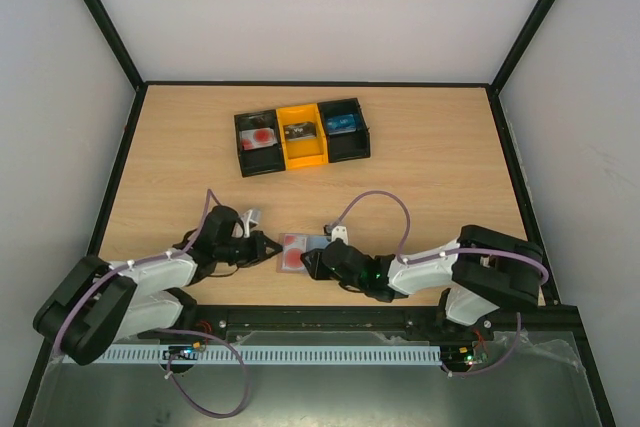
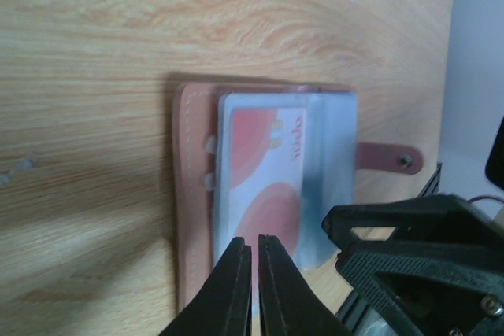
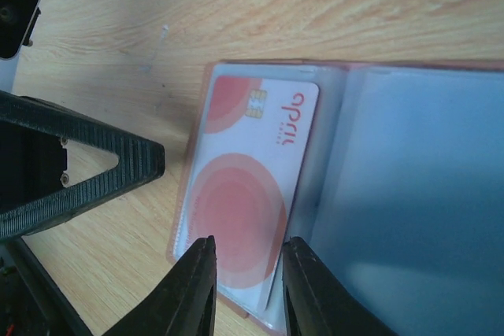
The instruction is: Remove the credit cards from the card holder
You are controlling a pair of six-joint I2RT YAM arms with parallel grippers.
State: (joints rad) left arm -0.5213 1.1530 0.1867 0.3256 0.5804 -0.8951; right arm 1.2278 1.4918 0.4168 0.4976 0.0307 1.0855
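The card holder [image 1: 303,249] lies open on the table [image 1: 420,197] near the front edge, between the 2 grippers. 1 credit card [image 3: 244,186] shows in its left panel – pale, with red round marks and a chip – behind a cloudy sleeve; whatever sits beneath it is hidden. The right panel [image 3: 417,194] is plain blue-grey and runs out of the right wrist view.

The left gripper [image 2: 254,240] has its fingers pressed almost together, only a thin slit between them, at the holder's left edge. Whether the tips touch the holder or catch anything thin cannot be told. The right gripper [image 3: 250,243] stands partly spread over the card's near end; contact with the card is unclear – the tips block the spot.

In the left wrist view a pinkish strap [image 2: 386,156] with a snap sticks out past the holder. Farther back sits a 3-compartment tray [image 1: 302,160]; its contents are too small to name.
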